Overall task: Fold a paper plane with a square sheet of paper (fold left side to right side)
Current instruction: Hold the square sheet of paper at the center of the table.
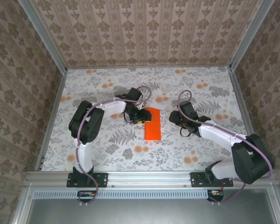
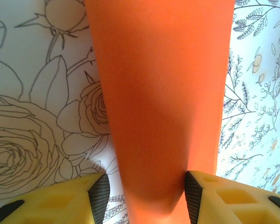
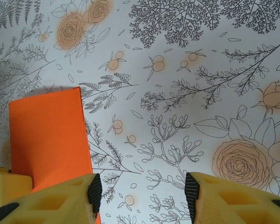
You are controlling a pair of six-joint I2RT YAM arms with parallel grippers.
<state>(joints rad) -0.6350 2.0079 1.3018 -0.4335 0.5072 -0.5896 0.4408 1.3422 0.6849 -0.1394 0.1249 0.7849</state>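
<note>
The square sheet of paper (image 1: 153, 124) is bright orange and lies on the flowered table as a narrow upright rectangle, folded in half. My left gripper (image 1: 139, 115) is at its upper left edge. In the left wrist view the paper (image 2: 158, 93) runs between the yellow fingers of the left gripper (image 2: 147, 197). The jaws are open: the left pad stands clear of the paper and the right pad (image 2: 192, 196) is at its edge. My right gripper (image 1: 177, 119) is just right of the paper. In its wrist view the right gripper (image 3: 143, 196) is open over bare table, with the paper (image 3: 49, 135) to its left.
The table (image 1: 107, 88) has a flowered cover with pale orange blotches. Patterned walls and aluminium rails (image 1: 53, 116) close it in on three sides. Both arm bases (image 1: 86, 177) sit on the near rail.
</note>
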